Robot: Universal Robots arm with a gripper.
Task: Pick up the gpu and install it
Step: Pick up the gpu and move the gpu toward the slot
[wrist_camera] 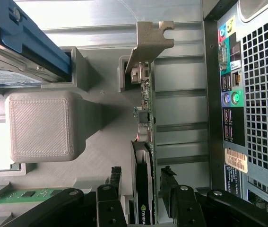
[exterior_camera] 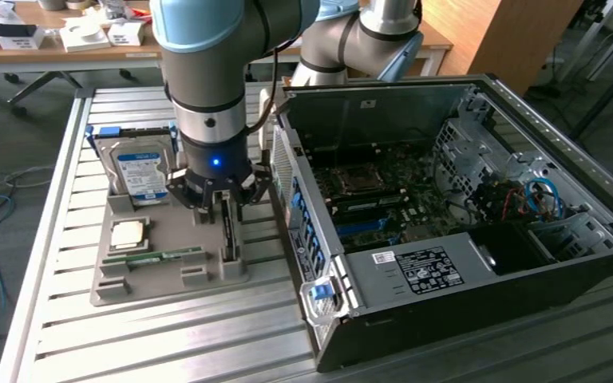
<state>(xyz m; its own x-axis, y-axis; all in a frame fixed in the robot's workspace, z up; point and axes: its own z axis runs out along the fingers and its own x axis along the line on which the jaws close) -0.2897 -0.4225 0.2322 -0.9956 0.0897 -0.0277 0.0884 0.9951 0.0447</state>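
Note:
The gpu [exterior_camera: 227, 231] stands on edge in a slot of the grey holder tray [exterior_camera: 157, 281], at the side nearest the computer. In the wrist view the gpu [wrist_camera: 145, 113] is a thin dark board with a pale metal bracket [wrist_camera: 150, 42] at its far end. My gripper [exterior_camera: 227, 209] hangs straight down over the card. Its black fingers [wrist_camera: 116, 176] flank the card's near end, and the gripper [wrist_camera: 142, 172] is still open around it. The card still rests in the holder.
The open computer case [exterior_camera: 445, 183] lies just to the exterior view's right of the holder, and its rear port panel [wrist_camera: 252, 94] is close beside the card. The holder also carries a blue-labelled hard drive [exterior_camera: 141, 171], a processor chip [exterior_camera: 128, 233] and a green memory stick [exterior_camera: 163, 257].

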